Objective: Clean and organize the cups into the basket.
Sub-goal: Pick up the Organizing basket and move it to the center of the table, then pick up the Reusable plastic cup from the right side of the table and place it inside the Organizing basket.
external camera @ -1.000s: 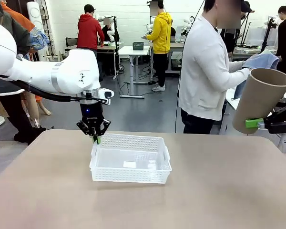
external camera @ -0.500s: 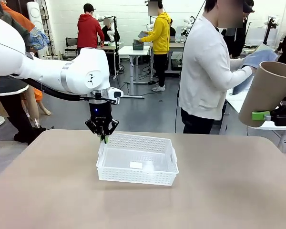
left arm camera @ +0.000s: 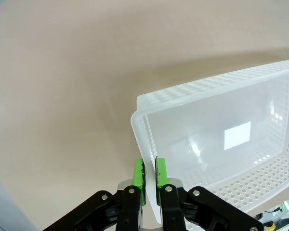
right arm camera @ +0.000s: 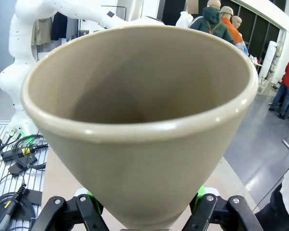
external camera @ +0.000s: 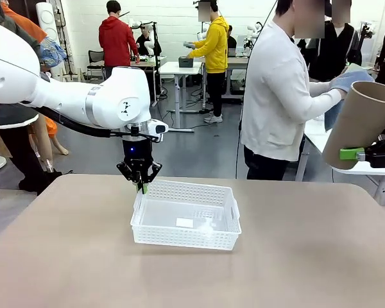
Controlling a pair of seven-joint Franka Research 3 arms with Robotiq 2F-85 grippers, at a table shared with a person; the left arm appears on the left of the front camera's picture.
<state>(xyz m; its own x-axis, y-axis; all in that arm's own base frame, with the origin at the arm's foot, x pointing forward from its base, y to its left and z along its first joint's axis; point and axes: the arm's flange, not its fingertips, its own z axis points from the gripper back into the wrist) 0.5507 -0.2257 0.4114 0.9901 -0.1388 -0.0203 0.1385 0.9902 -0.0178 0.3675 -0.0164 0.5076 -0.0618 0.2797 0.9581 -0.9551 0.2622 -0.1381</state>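
The white lattice basket (external camera: 187, 240) stands on the table's middle with nothing in it. My left gripper (external camera: 142, 187) points straight down at its back left corner, shut on the rim. In the left wrist view the green pads (left arm camera: 139, 177) pinch the thin basket (left arm camera: 207, 87) wall between them. At the right edge a tan cup (external camera: 362, 122) hangs tilted above the table's far right corner, mouth up, with my right gripper (external camera: 364, 154) shut on its lower part. The right wrist view looks into that cup (right arm camera: 135, 159), and my right gripper (right arm camera: 144, 204) clasps its base.
A person in a white top (external camera: 276, 96) stands beyond the far edge, turned right, holding a blue cloth (external camera: 350, 80) near the cup's mouth. The tan table (external camera: 83, 256) lies bare around the basket. Other people and tables are farther back.
My left gripper has dragged the basket a little to the right along the table. The held cup has shifted slightly right, and the person's cloth stays by it.
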